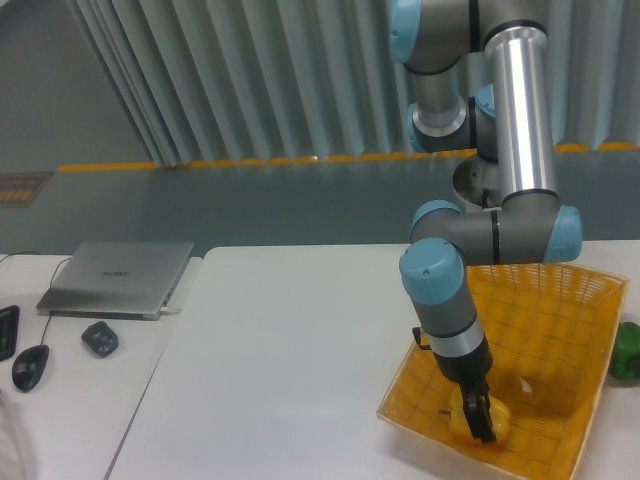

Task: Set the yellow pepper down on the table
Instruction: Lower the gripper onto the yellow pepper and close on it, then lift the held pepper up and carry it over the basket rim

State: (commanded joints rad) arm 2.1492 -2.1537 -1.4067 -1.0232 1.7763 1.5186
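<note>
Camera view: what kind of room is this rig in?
Likely a lab or office workspace: a white table with a closed laptop and mouse on the neighbouring desk, and a corrugated wall panel behind.

The arm reaches down from the upper right, silver forearm vertical, blue-capped elbow bent, wrist angling down to the right. The dark hand (481,420) points downward at lower right, fingers open around the yellow pepper (497,418).
</note>
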